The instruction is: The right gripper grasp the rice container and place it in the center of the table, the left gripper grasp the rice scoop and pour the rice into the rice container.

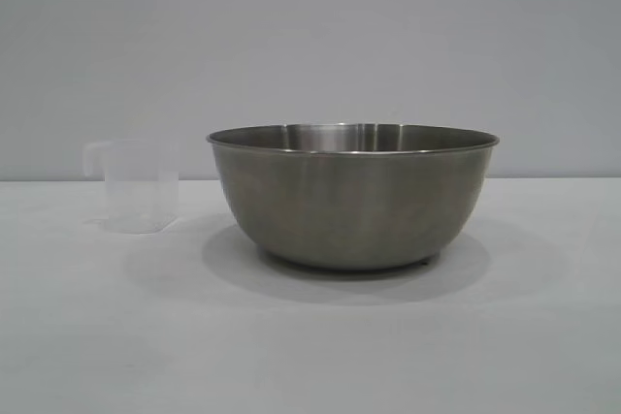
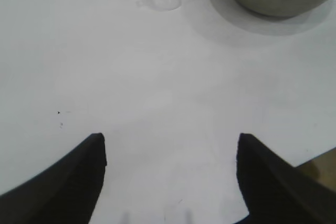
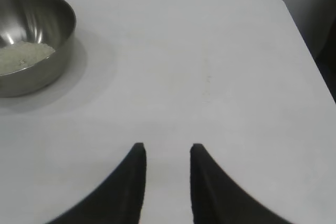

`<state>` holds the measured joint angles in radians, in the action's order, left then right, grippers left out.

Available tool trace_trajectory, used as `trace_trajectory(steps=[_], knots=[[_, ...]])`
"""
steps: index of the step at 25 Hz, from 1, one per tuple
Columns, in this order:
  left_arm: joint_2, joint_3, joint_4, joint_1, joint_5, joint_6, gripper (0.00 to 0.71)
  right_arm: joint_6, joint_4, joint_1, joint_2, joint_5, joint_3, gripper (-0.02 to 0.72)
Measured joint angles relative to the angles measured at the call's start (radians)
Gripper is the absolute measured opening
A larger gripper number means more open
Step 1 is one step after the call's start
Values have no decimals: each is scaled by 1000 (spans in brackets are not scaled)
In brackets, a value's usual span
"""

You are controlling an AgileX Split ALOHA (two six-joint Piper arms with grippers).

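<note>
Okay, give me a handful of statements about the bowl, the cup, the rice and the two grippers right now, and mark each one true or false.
1. The rice lies inside the rice container. True.
2. The rice scoop is tipped over on its side. False: it stands upright on the table, beside the container.
3. The left gripper holds the scoop. False: its fingers are spread wide over bare table, gripping nothing.
4. The right gripper is clamped on the container's rim. False: it is open and apart from the container.
5. The scoop and the container stand apart, not touching. True.
</note>
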<state>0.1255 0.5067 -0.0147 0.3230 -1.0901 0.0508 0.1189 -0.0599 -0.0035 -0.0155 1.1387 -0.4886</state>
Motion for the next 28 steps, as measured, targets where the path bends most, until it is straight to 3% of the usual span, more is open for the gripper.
trace_trajectory(steps=[6, 8, 14, 18, 28], knots=[[0, 0, 0, -17, 0, 0, 460, 0, 0, 0, 0, 0, 0, 206], [0, 0, 0, -57, 0, 0, 460, 0, 0, 0, 0, 0, 0, 206], [-2, 0, 0, -261, 0, 0, 460, 0, 0, 0, 0, 0, 0, 206], [-41, 0, 0, -330, 0, 0, 460, 0, 0, 0, 0, 0, 0, 206], [-142, 0, 0, -343, -5, 0, 460, 0, 0, 0, 0, 0, 0, 206]])
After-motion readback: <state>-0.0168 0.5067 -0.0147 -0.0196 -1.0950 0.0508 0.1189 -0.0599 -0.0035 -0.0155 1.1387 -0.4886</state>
